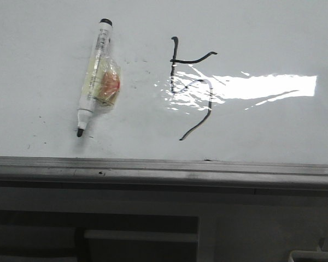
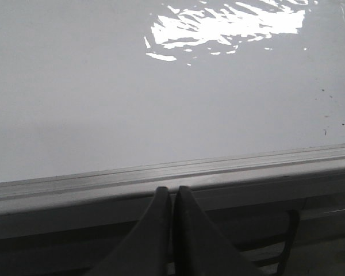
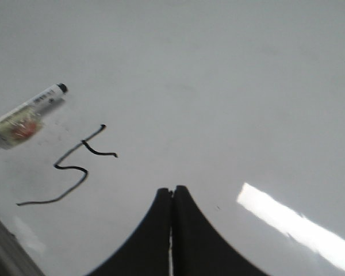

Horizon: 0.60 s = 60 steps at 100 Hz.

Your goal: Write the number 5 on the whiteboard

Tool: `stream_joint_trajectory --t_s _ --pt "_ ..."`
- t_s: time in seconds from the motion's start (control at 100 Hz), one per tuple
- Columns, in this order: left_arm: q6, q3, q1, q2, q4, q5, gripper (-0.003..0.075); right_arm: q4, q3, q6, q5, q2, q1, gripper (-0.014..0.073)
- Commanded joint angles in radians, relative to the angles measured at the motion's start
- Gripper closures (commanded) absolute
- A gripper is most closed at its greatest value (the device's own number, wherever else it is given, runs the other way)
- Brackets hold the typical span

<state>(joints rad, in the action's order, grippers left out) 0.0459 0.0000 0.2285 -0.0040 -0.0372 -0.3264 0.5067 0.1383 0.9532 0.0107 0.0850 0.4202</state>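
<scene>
While the marker [image 1: 98, 77] lies loose on the whiteboard [image 1: 262, 33], tip toward six o'clock, the number 5 [image 1: 192, 84] sits just beside it at three o'clock, half under glare. Both the left gripper [image 2: 172, 192] and right gripper [image 3: 172, 191] are pinched closed on nothing.

You can't read the marker's [image 1: 96, 76] label print; it is too small. Glare washes out part of the number 5 [image 1: 192, 87] beside that marker. The right wrist view cuts off the marker's tip end.
</scene>
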Motion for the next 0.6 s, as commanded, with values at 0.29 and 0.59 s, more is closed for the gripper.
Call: stream_joint_trajectory --t_s 0.29,0.59 --pt "-0.010 0.025 -0.002 -0.025 -0.002 0.068 0.0741 -0.762 -0.172 -1.211 0.012 -0.014 -0.391 0.0657" --pt "-0.010 0.025 -0.002 -0.025 -0.002 0.070 0.0741 -0.762 -0.173 -1.211 -0.328 -0.112 -0.402 0.0657"
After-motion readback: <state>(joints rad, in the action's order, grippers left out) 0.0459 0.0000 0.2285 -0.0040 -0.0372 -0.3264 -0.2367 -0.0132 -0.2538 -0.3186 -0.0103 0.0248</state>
